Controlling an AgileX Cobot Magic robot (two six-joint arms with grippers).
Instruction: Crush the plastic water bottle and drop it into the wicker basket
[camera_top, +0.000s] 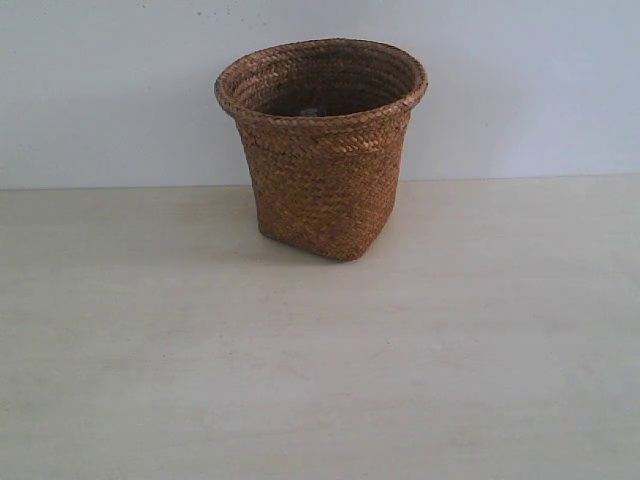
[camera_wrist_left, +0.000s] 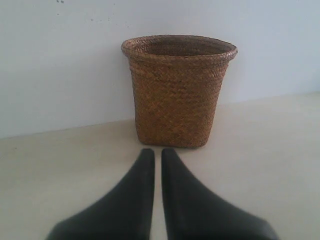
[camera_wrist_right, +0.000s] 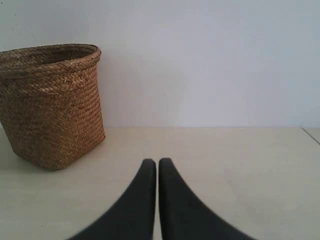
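Backdrop: plain pale wall is standing behind a light tabletop
Left fingers: lying pressed together and gripping nothing, pointing toward the foot of the basket and sitting apart from it
Right fingers: also resting tip to tip with nothing between them, the basket standing off to one side of their line
Wicker basket: standing upright on the tabletop near the wall, brown weave tapering from a rolled round rim to a squarish base
Plastic water bottle: not showing anywhere on the tabletop; a pale glint deep inside the basket may be it, though it is too small to tell
Step in hand: the drop is looking finished, judging by empty fingers and no bottle outside
Next move: nothing is asking for a grasp; checking inside the basket is seeming the only need
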